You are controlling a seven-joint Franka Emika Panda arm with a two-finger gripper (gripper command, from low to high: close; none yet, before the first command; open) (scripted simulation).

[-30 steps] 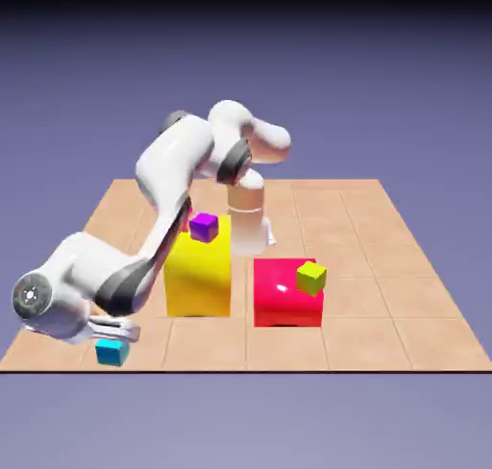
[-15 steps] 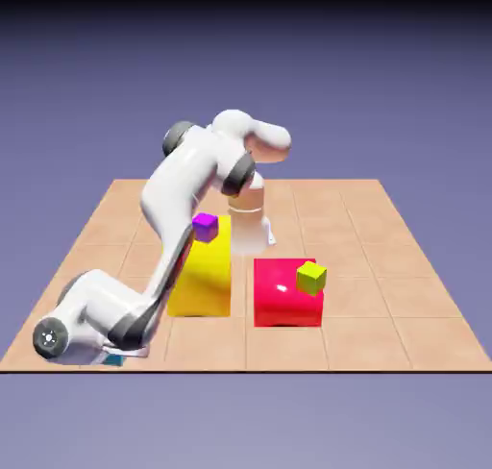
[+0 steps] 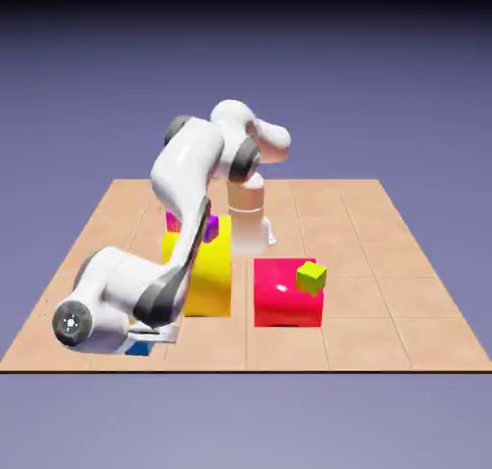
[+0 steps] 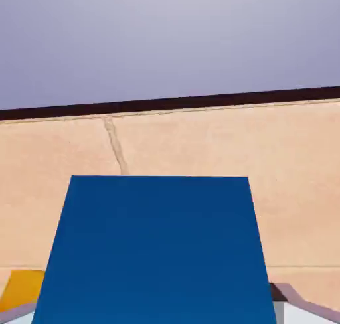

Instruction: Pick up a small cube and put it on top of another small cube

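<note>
We judge the small cube rigid, light, smooth; the gripper straddles its flat sides, closure we cannot tell.

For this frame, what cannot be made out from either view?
- Gripper state: exterior view, the arm hides it; hand view, the cyan cube fills the bottom, covering the tips.
- Cyan cube: only a sliver shows under the arm.
- Purple cube: partly behind the arm, atop the yellow block.
</note>
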